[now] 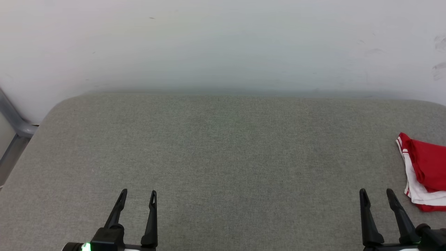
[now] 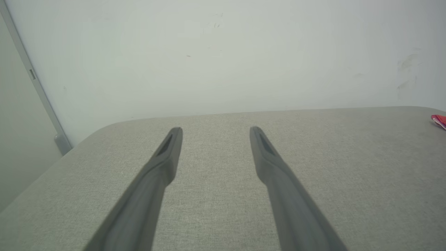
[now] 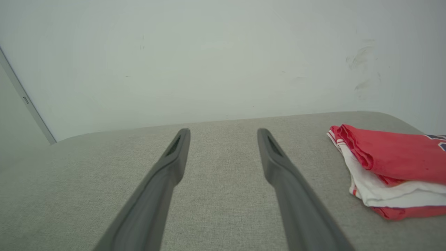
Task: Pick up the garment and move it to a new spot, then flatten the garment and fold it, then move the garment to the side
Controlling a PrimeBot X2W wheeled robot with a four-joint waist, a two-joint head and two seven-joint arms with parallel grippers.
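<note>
The garment [image 1: 427,167] is a folded red and white jersey lying on the grey padded surface [image 1: 223,150] at the far right edge of the head view. In the right wrist view the garment [image 3: 393,164] lies to the right of my fingers, red layers over a white sleeve, with a dark patch of print at its right end. A red sliver of the garment [image 2: 439,121] shows at the far right of the left wrist view. My left gripper [image 1: 138,195] stands open at the lower left, nothing between its fingers. My right gripper [image 1: 376,194] is open too, just left of the garment and apart from it.
A pale wall [image 1: 223,42] rises straight behind the padded surface. A grey metal frame [image 1: 14,122] runs down past the surface's rounded left corner. The padded surface spreads bare between the two grippers and back to the wall.
</note>
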